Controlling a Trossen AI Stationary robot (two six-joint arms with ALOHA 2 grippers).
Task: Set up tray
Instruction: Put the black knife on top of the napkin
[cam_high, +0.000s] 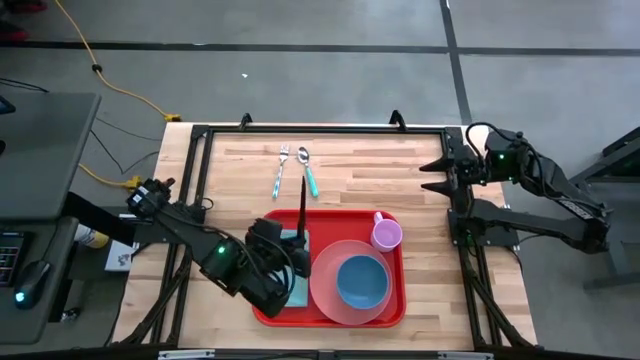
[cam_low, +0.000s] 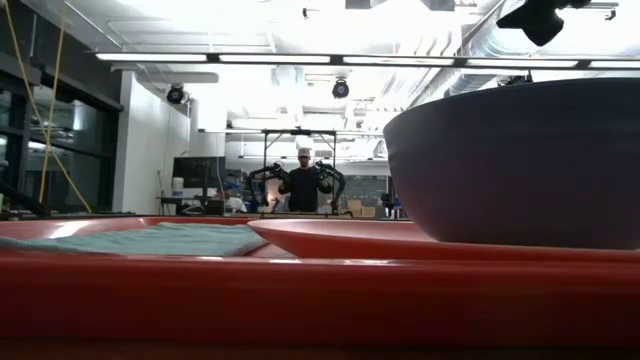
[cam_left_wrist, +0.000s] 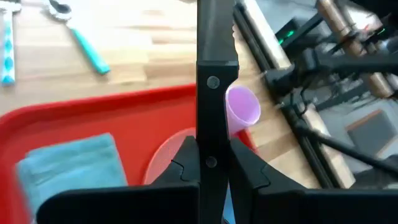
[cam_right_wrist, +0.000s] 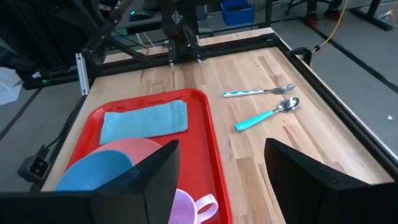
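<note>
The red tray (cam_high: 268, 312) lies at the table's near middle. On it are a teal napkin (cam_right_wrist: 144, 119) at its left, a pink plate (cam_high: 322, 290) with a blue bowl (cam_high: 362, 282), and a purple cup (cam_high: 387, 235) at its far right corner. My left gripper (cam_left_wrist: 211, 146) hovers over the napkin, shut on a black knife (cam_high: 302, 205). A fork (cam_high: 281, 170) and a spoon (cam_high: 307, 170) with teal handles lie on the wood beyond the tray. My right gripper (cam_right_wrist: 221, 180) stands open and bare at the table's far right. My left gripper pinches the knife's riveted black handle (cam_left_wrist: 212, 134) between its two fingers. The fingers come from the near left, slanting down, and lie along the knife. Its serrated blade (cam_left_wrist: 217, 37) sticks out past the fingertips toward the far edge. The knife is lifted clear above the tray.
A black frame (cam_high: 330, 128) runs around the wooden table top. Bare wood lies to the right of the tray and between the tray and the cutlery. A person stands far off in the room behind (cam_low: 303, 185).
</note>
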